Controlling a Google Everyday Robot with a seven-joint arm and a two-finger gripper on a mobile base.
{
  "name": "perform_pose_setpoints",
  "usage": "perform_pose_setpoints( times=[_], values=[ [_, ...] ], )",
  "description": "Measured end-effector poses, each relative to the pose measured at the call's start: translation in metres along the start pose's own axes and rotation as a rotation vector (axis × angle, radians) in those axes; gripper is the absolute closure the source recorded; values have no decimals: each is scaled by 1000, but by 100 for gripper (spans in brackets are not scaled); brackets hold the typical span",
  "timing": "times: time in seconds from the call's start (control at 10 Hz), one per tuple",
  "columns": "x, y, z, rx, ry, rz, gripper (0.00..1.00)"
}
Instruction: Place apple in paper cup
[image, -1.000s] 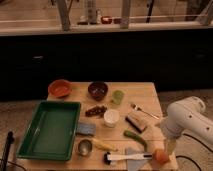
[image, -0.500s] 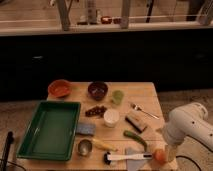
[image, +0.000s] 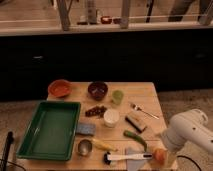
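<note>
The apple (image: 158, 155), small and orange-red, lies at the table's front right corner. My gripper (image: 167, 151) is right beside it on its right, at the end of the white arm (image: 189, 132), which reaches in from the right and covers most of the gripper. Whether the gripper touches the apple cannot be told. The white paper cup (image: 111, 118) stands upright in the middle of the table, well to the left of and behind the apple.
A green tray (image: 50, 129) fills the table's left. An orange bowl (image: 60, 88), dark bowl (image: 98, 90) and green cup (image: 117, 96) stand at the back. A fork (image: 144, 111), brown block (image: 135, 121), green vegetable (image: 135, 138), white-handled brush (image: 127, 157), banana (image: 104, 145), metal cup (image: 84, 147) and blue sponge (image: 85, 129) lie around the paper cup.
The white arm has sunk lower and a little to the right, closing on the apple. The apple and the other things have not moved.
</note>
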Motion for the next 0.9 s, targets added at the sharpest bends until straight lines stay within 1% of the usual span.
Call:
perform_pose_setpoints(
  times=[0.4, 0.6, 0.9],
  values=[
    [3, 10, 10, 33, -75, 18, 20],
    [5, 13, 15, 36, -102, 25, 20],
    [12, 14, 24, 34, -129, 39, 21]
  ],
)
